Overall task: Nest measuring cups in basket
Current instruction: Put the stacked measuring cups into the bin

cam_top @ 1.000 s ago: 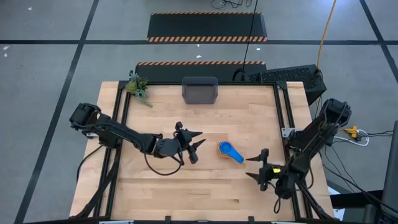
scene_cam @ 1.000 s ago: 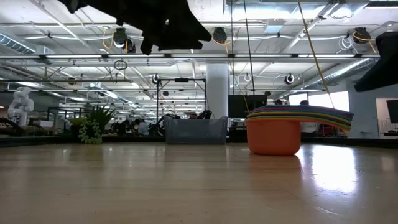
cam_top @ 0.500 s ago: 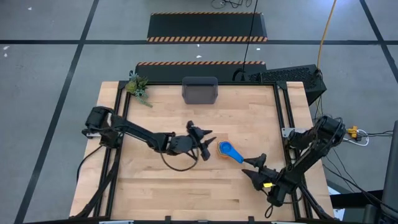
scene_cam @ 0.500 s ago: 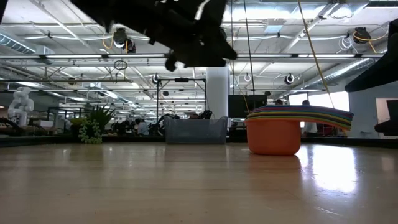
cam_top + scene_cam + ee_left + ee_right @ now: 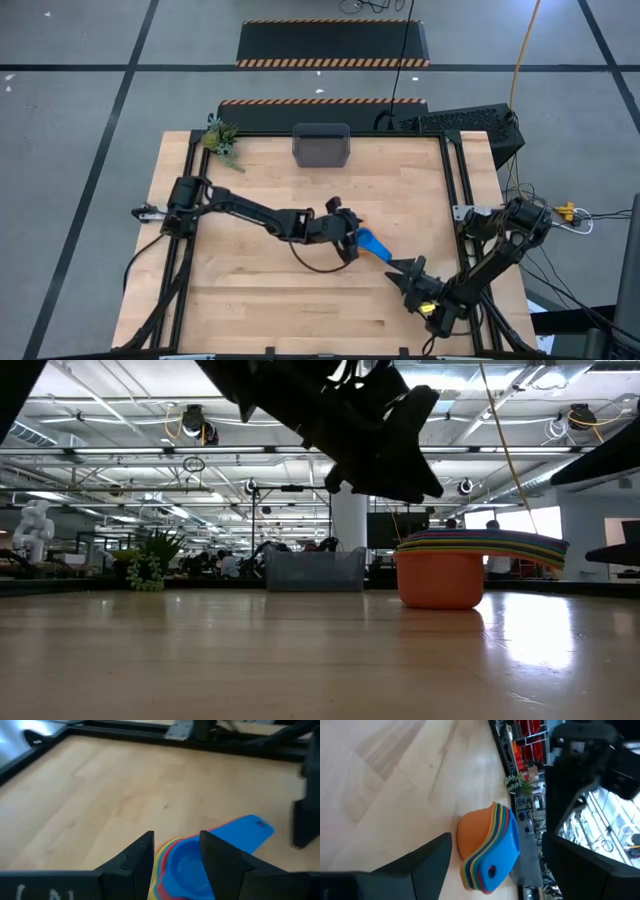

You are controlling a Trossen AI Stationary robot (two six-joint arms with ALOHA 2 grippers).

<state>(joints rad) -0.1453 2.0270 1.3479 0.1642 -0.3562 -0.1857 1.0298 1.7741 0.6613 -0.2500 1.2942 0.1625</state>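
Observation:
The measuring cups (image 5: 372,244) are nested in one stack that stands on the table by the orange bottom cup's base (image 5: 438,582). A blue cup (image 5: 186,865) lies on top, and the handles (image 5: 505,545) fan out toward the table's right. My left gripper (image 5: 176,855) is open and hovers just above the stack's left side (image 5: 353,238); its fingers stand on either side of the blue cup, clear of it. My right gripper (image 5: 402,273) is open, low over the table, near and right of the stack (image 5: 487,851). The basket (image 5: 321,146) stands at the far edge.
A small green plant (image 5: 222,140) lies at the far left corner, left of the basket (image 5: 315,570). Black frame rails (image 5: 455,180) run along the table's sides. Bare wood lies between the stack and the basket.
My left gripper has gone toward the table's right edge and somewhat down, arriving over the stack of cups. My right gripper has sunk toward the table and rolled about its own line. The cups have stayed in place.

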